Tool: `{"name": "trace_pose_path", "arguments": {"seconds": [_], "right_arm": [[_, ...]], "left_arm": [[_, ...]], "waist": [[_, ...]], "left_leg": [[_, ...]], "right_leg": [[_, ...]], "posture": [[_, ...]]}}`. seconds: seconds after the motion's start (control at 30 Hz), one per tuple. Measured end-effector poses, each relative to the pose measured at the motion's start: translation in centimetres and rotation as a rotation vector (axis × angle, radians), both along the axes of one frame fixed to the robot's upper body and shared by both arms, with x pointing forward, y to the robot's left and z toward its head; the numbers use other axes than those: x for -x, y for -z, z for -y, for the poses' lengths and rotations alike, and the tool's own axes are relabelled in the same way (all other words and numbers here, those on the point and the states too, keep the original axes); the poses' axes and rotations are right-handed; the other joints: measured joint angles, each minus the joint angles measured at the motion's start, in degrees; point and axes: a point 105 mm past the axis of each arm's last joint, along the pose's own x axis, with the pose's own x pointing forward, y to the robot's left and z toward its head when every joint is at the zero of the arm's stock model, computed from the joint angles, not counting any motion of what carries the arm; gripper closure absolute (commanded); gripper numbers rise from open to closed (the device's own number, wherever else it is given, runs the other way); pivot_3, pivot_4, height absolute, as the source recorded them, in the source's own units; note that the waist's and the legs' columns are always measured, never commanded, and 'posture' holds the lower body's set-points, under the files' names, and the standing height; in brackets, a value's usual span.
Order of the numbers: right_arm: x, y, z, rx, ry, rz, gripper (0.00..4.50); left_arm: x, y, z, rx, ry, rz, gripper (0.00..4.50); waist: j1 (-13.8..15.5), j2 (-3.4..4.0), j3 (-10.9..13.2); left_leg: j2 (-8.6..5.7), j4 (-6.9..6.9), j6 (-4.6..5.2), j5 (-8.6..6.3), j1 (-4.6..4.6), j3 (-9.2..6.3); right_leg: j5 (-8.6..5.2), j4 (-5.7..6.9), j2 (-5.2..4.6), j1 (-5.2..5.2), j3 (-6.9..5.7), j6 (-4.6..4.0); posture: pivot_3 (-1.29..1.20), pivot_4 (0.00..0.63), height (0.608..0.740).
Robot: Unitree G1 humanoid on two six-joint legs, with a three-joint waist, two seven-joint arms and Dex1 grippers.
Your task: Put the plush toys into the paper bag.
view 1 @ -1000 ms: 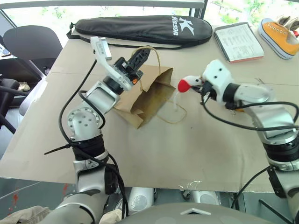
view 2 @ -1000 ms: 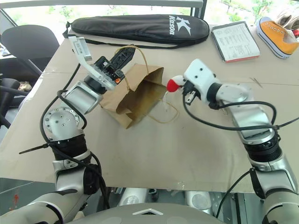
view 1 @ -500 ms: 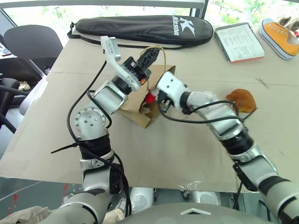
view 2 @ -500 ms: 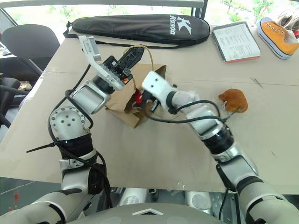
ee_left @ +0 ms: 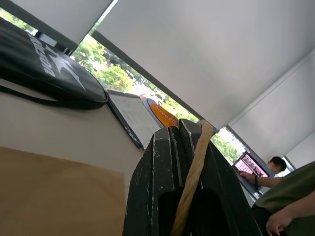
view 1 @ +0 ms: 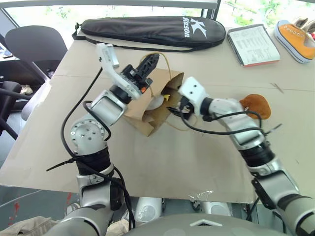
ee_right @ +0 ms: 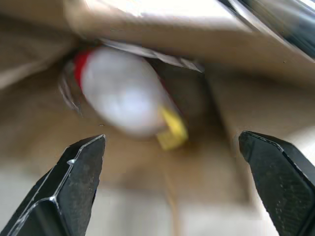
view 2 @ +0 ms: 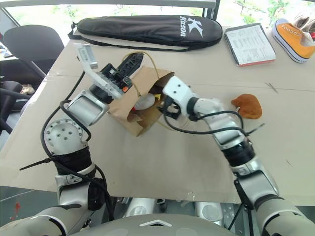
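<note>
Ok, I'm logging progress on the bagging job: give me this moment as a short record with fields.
bag: brown paper bag on its side on the table, mouth facing the right arm
left tool: shut on the bag's twine handle, lifting it
right tool: open at the bag's mouth
white toy: inside the bag, free of the fingers
brown toy: on the table, right of the bag, not yet bagged
</note>
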Motion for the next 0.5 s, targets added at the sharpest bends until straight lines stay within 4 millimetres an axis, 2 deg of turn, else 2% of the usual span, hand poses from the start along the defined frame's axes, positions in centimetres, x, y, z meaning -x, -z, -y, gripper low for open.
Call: {"name": "trace_pose_path", "arguments": {"seconds": [0.1, 0.2, 0.33, 0.43, 0.5], "right_arm": [[1.9, -0.8, 1.4, -0.02, -0.001, -0.021, 0.16], [2.6, -1.0, 3.5, -0.03, 0.07, -0.058, 0.16], [1.5, -1.7, 8.7, -0.004, 0.372, -0.058, 0.16], [0.4, -0.2, 13.7, 0.089, 0.688, -0.096, 0.16], [0.0, 1.4, 15.9, 0.19, 0.812, -0.128, 0.16]], "left_arm": [[-0.1, 0.0, 0.2, 0.007, 0.003, -0.001, 4.5], [-0.4, 0.1, 0.3, 0.016, -0.003, -0.002, 4.5], [-0.9, 0.2, 0.8, 0.019, -0.004, -0.005, 4.5], [-1.3, 0.1, 0.8, 0.027, -0.016, -0.001, 4.5], [-1.6, 0.4, 1.1, 0.029, -0.012, -0.01, 4.5]], "waist": [[-0.2, 0.0, 0.0], [0.0, 0.0, 0.0], [0.2, -0.01, 0.0], [0.4, -0.01, 0.0], [0.2, -0.01, 0.0]], "left_leg": [[0.01, -0.01, 0.0, 0.0, 0.02, 0.0], [-0.02, -0.01, 0.01, 0.0, 0.02, 0.03], [-0.05, 0.01, 0.02, -0.01, 0.02, 0.04], [-0.05, 0.01, 0.02, -0.01, 0.02, 0.08], [-0.06, 0.0, 0.02, -0.01, 0.02, 0.11]], "right_leg": [[0.0, 0.0, 0.03, 0.0, 0.01, 0.0], [0.0, -0.01, 0.01, 0.02, 0.03, 0.0], [0.0, 0.0, 0.02, 0.03, 0.04, 0.0], [0.0, -0.02, 0.03, 0.02, 0.06, 0.0], [0.0, -0.03, 0.08, 0.0, 0.1, 0.0]], "posture": [[0.0, 0.15, 0.74], [0.0, 0.15, 0.74], [0.0, 0.15, 0.74], [0.0, 0.15, 0.74], [0.0, 0.15, 0.74]]}}
